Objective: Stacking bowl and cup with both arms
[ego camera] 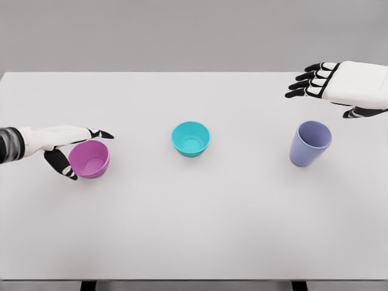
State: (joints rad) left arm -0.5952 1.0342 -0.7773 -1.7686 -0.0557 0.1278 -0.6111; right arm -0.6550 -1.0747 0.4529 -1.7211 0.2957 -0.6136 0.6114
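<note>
A pink bowl (90, 159) stands upright at the left of the white table (194, 230). My left hand (77, 150) lies around its far and left side, fingers spread along the rim, thumb low beside the wall, not closed on it. A teal bowl (191, 138) sits in the middle of the table. To the right stands a lavender cup (310, 143), upright. My right hand (312, 80) hovers above and behind the cup, fingers relaxed and holding nothing.
The table's far edge (194, 73) meets a grey wall. Bare tabletop stretches across the front half, down to the near edge (194, 280).
</note>
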